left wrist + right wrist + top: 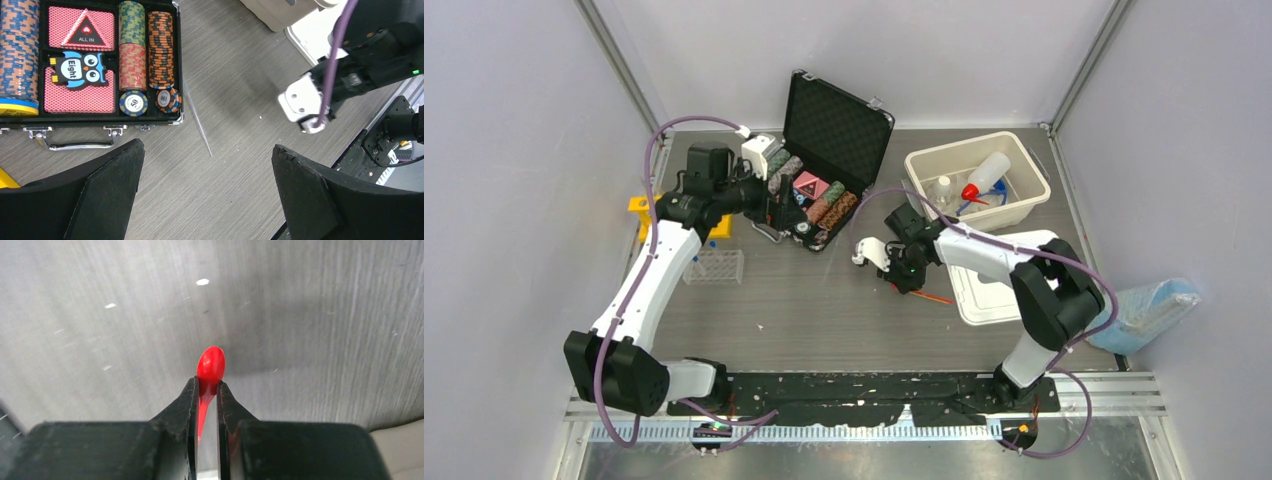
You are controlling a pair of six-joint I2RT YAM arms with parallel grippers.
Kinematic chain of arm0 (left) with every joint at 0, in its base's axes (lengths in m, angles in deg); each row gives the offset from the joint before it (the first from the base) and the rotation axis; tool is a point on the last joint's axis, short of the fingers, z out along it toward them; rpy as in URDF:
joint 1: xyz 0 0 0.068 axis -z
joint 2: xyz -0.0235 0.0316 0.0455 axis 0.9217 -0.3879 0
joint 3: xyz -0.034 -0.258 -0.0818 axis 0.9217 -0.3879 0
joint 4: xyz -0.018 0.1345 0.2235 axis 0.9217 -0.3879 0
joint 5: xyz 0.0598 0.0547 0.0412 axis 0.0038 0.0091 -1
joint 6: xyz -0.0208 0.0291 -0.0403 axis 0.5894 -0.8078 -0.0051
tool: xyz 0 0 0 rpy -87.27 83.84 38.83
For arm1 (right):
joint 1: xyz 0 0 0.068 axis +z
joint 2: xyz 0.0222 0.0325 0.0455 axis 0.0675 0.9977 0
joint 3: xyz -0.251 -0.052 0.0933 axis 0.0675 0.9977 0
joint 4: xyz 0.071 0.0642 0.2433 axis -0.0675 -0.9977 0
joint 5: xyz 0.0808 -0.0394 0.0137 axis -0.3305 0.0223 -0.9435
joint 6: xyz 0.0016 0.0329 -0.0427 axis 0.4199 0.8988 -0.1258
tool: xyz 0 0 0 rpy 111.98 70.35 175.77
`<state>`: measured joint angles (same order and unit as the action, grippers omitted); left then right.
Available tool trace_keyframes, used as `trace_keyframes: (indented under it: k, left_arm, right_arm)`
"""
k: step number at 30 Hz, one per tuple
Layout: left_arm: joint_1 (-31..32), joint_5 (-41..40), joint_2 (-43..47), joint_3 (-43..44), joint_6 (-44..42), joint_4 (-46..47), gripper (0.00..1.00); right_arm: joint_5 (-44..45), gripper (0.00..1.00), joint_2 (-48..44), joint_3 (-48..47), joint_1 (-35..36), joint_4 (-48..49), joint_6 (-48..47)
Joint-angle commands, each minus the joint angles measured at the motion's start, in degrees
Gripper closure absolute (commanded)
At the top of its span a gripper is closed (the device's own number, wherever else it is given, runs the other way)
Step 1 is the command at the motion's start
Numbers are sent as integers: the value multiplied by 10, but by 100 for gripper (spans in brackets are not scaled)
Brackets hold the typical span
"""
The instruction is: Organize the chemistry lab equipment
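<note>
**Right gripper pinching red spatula**

The right arm is reaching down at mid-table, its jaws clamping the spatula's thin stem. The glossy spoon tip is poking out just above the table. The left gripper is hovering wide open beside the case.

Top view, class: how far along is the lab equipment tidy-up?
Done: the red-capped squeeze bottle lies in the white bin. In hand: the right gripper pinches a red spatula. To do: the clear tube rack and yellow rack sit outside it; the left gripper hangs open, empty.
</note>
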<state>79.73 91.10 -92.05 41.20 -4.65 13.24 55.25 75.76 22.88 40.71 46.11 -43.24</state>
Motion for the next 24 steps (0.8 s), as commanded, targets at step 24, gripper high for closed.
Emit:
trace_keyframes:
  k: [24]
  left_arm:
    - [28, 14, -57, 43, -84, -45, 2]
  right_arm:
    - [-94, 89, 154, -576, -323, -331, -559]
